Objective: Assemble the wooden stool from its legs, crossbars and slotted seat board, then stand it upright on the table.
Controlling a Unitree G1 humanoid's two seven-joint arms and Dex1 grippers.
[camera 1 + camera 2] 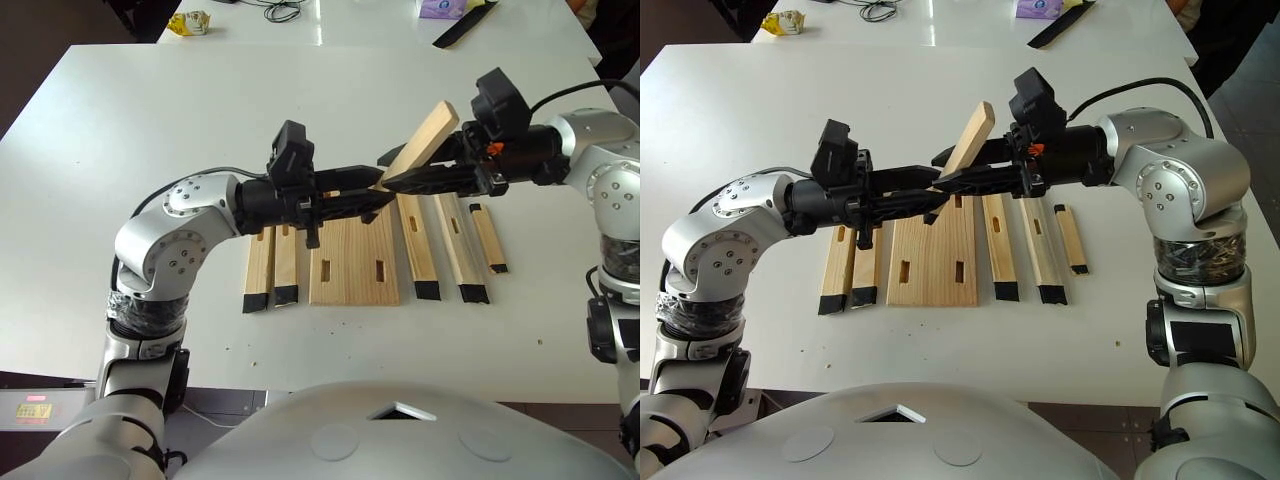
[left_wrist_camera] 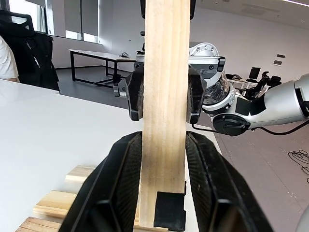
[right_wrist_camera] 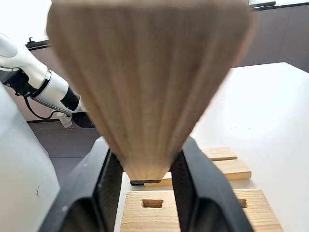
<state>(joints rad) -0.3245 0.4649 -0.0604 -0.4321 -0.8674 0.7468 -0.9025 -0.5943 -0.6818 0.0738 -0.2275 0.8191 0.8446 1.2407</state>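
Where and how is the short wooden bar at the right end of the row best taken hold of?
I would grip the short bar at mid-length, across its narrow width, coming down from above. It lies flat on the table, so only its long edges are free, and a gap separates it from the neighbouring longer piece.

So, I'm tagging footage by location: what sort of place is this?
Probably an open-plan office or robotics lab: a large white table, a black office chair, and a dark-framed desk and monitor farther back.
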